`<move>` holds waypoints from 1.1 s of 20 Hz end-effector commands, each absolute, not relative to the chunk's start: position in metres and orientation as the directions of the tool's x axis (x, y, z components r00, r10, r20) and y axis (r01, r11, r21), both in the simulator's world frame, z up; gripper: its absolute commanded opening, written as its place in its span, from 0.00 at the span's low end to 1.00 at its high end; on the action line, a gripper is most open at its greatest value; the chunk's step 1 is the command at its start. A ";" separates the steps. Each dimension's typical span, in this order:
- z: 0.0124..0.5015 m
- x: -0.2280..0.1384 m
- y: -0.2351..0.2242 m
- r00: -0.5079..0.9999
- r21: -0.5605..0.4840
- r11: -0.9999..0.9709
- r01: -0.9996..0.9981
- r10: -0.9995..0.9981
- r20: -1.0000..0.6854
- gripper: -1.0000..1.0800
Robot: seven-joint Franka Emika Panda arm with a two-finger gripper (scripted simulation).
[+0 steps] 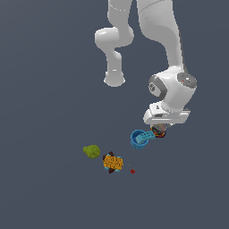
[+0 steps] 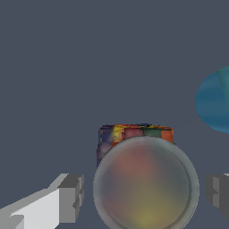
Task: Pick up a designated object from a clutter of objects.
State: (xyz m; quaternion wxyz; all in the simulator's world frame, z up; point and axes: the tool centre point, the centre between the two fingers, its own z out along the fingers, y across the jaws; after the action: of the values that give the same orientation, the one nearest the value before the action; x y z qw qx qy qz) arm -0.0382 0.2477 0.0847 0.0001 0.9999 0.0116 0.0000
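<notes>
One clear round glass-like object, one multicoloured boxy block, one light-blue cup, one olive-green lump, one orange-blue patterned block, one tiny red dot

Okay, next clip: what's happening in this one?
A simulated Panda arm has its gripper lowered over the clear round object, one finger on each side of it. The fingers have gaps to the round object, so the gripper is open and nothing is grasped or lifted yet. The light-blue cup sits right beside the round object; the olive-green lump, the orange-and-blue block and a tiny red dot lie further off.
</notes>
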 end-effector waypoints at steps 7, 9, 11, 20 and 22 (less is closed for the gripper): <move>0.058 -0.038 0.248 1.000 0.000 -1.000 0.022 0.022 0.000 0.96; 0.058 -0.038 0.248 1.000 0.000 -1.000 0.022 0.022 0.000 0.00; 0.058 -0.038 0.248 1.000 0.000 -1.000 0.022 0.022 0.000 0.00; 0.059 -0.039 0.249 1.000 0.000 -1.000 0.023 0.023 0.000 0.00; 0.061 -0.039 0.247 1.000 0.000 -1.000 0.023 0.023 0.000 0.00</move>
State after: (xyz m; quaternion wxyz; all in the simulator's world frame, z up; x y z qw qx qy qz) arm -0.0393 0.2481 0.0590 0.0002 0.9999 0.0116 -0.0007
